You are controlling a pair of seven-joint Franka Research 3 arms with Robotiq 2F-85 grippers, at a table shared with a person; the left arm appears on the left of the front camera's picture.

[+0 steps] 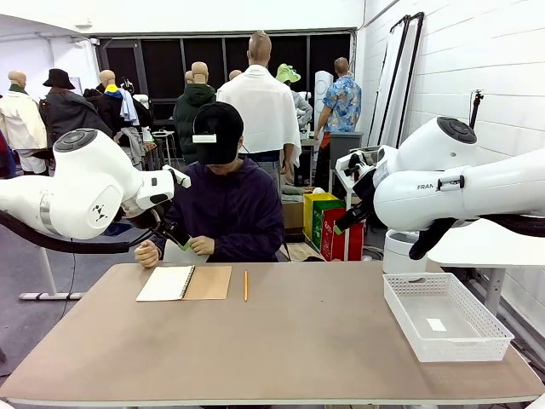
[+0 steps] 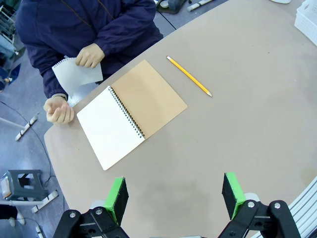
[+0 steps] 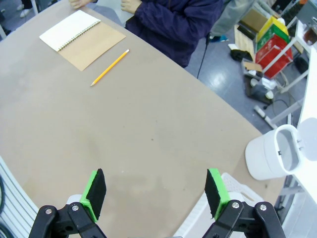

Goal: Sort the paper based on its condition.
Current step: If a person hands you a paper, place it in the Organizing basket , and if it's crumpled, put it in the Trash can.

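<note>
Sorting not started: person holds paper (image 2: 74,75) far left; left gripper (image 2: 174,198), right gripper (image 3: 156,194) jaws apart, empty. Next: receive it, judge condition.

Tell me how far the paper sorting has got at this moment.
Done: nothing looks sorted yet; no full sheet shows in the white mesh basket. In hand: the person holds one loose sheet at the far edge of the table, beside the open spiral notebook and the pencil. The left gripper and the right gripper hover open, holding nothing. Left: taking the sheet, judging its condition, placing it.
</note>
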